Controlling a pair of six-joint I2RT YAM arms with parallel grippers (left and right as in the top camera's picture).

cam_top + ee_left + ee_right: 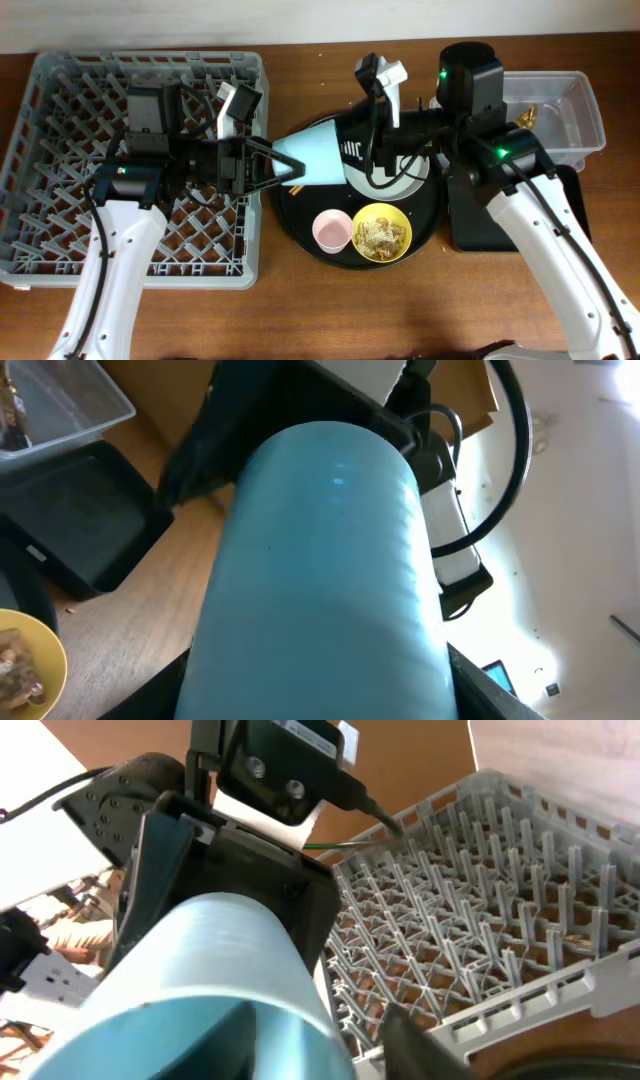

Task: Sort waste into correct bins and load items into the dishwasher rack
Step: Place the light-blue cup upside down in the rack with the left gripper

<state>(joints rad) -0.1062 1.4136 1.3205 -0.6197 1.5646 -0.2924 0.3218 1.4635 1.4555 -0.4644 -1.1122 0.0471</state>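
Small blue cup [312, 152] held horiz., long axis L–R: narrow base twd rack [45, 262], mouth twd right gripper [352, 150]. Left gripper [274, 165] clamps base end; right's grip opening.

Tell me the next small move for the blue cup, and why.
Probably draw the right gripper away from the blue cup. The cup hangs on its side between both grippers beside the dishwasher rack. The left fingers straddle its narrow end, and the right gripper is opening at its wide end. The left fingers already grip it.
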